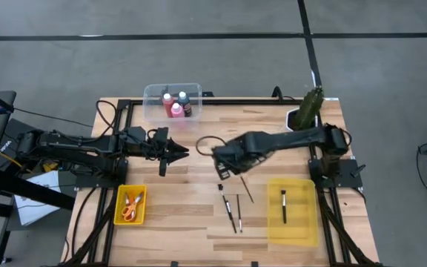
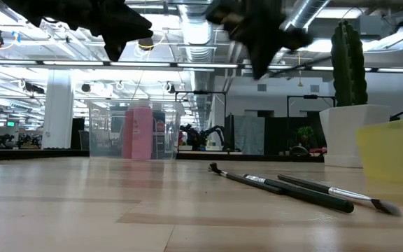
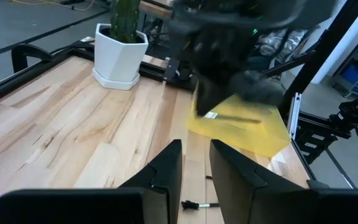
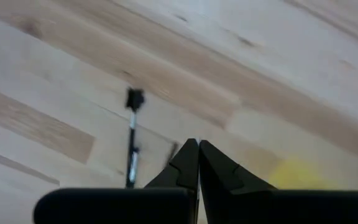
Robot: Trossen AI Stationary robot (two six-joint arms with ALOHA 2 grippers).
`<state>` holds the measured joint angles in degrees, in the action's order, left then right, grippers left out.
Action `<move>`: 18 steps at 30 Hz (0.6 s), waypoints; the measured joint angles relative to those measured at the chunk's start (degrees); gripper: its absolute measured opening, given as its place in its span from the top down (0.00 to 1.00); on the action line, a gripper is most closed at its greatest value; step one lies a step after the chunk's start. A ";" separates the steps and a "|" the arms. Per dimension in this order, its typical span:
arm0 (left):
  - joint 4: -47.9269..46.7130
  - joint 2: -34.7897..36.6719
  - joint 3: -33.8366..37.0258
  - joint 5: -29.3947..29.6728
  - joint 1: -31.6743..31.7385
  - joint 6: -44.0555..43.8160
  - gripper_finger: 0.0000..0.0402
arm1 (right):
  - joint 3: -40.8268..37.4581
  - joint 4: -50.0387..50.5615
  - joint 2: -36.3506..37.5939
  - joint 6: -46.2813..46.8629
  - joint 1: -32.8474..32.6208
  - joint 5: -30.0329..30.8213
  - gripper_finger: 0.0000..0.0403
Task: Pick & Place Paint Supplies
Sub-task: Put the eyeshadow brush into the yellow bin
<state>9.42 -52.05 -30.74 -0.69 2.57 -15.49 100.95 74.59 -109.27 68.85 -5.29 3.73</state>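
Two thin dark-handled brushes (image 1: 234,205) lie flat on the wooden table, seen in the low view as brushes (image 2: 285,186). My right gripper (image 1: 222,167) hovers above their far ends, pointing down, shut on a third brush; one brush (image 4: 132,140) shows beside its fingertips (image 4: 197,151). My left gripper (image 1: 173,153) hangs level above the table's left middle, slightly open (image 3: 195,167), with nothing between its fingers. A fourth brush (image 1: 283,206) lies in the yellow tray (image 1: 302,226). Red, pink and dark bottles (image 1: 176,104) stand in the clear bin (image 1: 153,95). Scissors (image 1: 130,206) lie in a small yellow box (image 1: 118,216).
A green plant in a white pot (image 1: 310,107) stands at the far right corner, next to the right arm's base. Cables run along the table's far and side edges. Bare wood lies between the small yellow box and the brushes.
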 joint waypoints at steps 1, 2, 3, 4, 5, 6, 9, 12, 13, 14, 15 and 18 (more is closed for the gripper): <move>-0.03 0.00 0.00 0.00 0.01 0.00 0.81 | 0.00 1.67 1.18 2.79 -1.27 0.81 1.00; -0.05 0.00 0.00 0.00 0.02 0.00 0.81 | 0.02 3.23 2.33 5.65 -2.49 1.60 1.00; -0.03 0.00 0.00 -0.01 0.02 0.00 0.81 | 0.04 5.02 3.43 8.41 -3.81 2.30 1.00; -0.01 0.00 0.00 -0.02 0.02 0.02 0.81 | 0.04 6.84 4.51 11.09 -5.13 2.91 1.00; -0.03 0.00 0.00 -0.01 0.02 0.03 0.81 | 0.02 8.23 5.45 13.65 -6.40 3.43 1.00; -0.03 0.00 0.00 -0.02 0.02 0.04 0.81 | 0.02 9.36 6.36 16.24 -7.73 3.84 1.00; -0.03 0.00 0.00 -0.02 0.02 0.04 0.81 | 0.02 13.13 8.43 21.63 -11.76 4.19 1.00; -0.01 0.00 0.00 -0.02 0.02 0.02 0.81 | -0.36 15.50 9.77 26.38 -15.92 4.14 1.00; 0.00 0.00 0.00 -0.02 0.02 0.00 0.81 | -1.34 14.78 10.66 27.68 -17.28 4.05 1.00; 0.02 0.00 0.00 -0.02 0.02 -0.20 0.81 | -2.30 15.31 11.60 29.31 -18.71 3.82 1.00; 0.01 0.00 0.00 -0.02 0.02 -0.51 0.81 | -2.95 15.92 12.32 30.84 -20.09 3.28 1.00; 0.03 0.00 0.00 -0.06 0.02 -1.46 0.81 | -7.08 15.37 15.16 34.73 -24.23 0.79 1.00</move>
<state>9.45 -52.05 -30.74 -0.75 2.59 -16.95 93.86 89.95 -94.11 103.58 -29.52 4.52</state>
